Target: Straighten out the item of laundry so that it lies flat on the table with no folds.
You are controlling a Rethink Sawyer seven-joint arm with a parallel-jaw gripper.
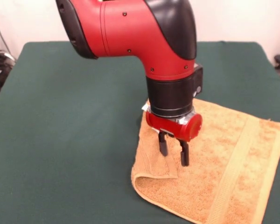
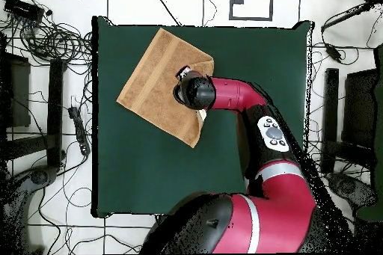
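The golden-orange towel (image 1: 224, 154) lies on the dark green table (image 1: 60, 116), near the right front edge in the front view. Its left corner is folded over onto itself as a flap (image 1: 154, 163). A woven band stripe (image 1: 233, 172) runs near its right edge. My gripper (image 1: 173, 151) hangs straight down over the folded flap, fingers open and empty, with the tips just above or at the cloth. In the overhead view the towel (image 2: 157, 87) lies at the table's (image 2: 247, 65) upper left. My wrist (image 2: 193, 91) covers its right side and hides the fingers.
The towel's near edge reaches the table's front edge in the front view. A small white tag (image 1: 144, 108) shows at the towel's far edge behind my wrist. Cables and dark equipment (image 2: 45, 35) lie on the floor around the table.
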